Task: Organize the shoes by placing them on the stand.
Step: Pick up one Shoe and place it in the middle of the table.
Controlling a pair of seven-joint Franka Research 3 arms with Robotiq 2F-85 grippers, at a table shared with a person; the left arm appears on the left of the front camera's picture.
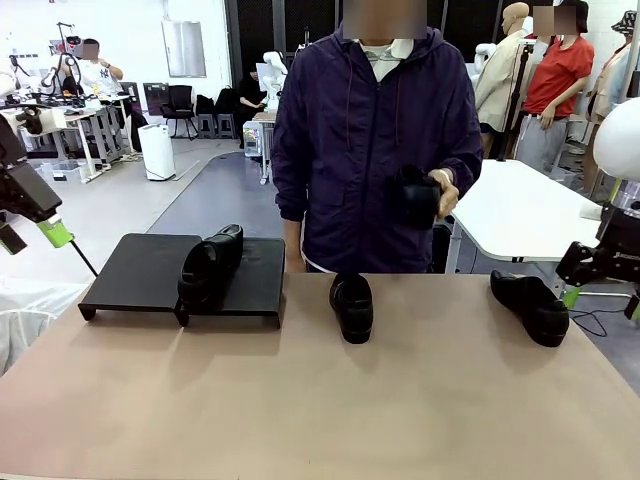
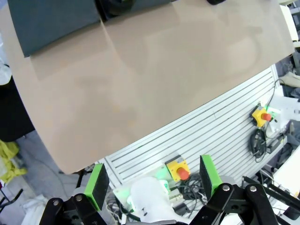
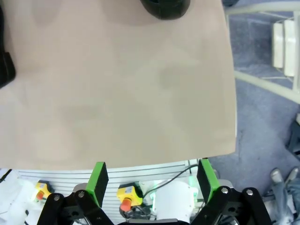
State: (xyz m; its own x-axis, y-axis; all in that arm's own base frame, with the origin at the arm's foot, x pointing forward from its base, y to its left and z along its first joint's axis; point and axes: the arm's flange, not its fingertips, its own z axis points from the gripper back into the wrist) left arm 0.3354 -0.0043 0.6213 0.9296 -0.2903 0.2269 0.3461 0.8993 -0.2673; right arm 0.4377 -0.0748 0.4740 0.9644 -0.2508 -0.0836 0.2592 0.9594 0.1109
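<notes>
Bright, even overhead light, soft shadows, sharp focus; wrist views bow at edges.

We log the left end effector (image 2: 152, 180) and right end effector (image 3: 151, 180). Both have black linkage fingers with round silver pivot bolts and bright green pads. The person (image 1: 375, 150) wears a dark purple zip-up hooded jacket with drawstrings, over what looks like a pale collared top.

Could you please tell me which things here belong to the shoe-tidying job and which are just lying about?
Job: stand; shoe on it; middle shoe; right shoe; hand-held shoe.
Lying about: white side table; emergency-stop button.
</notes>
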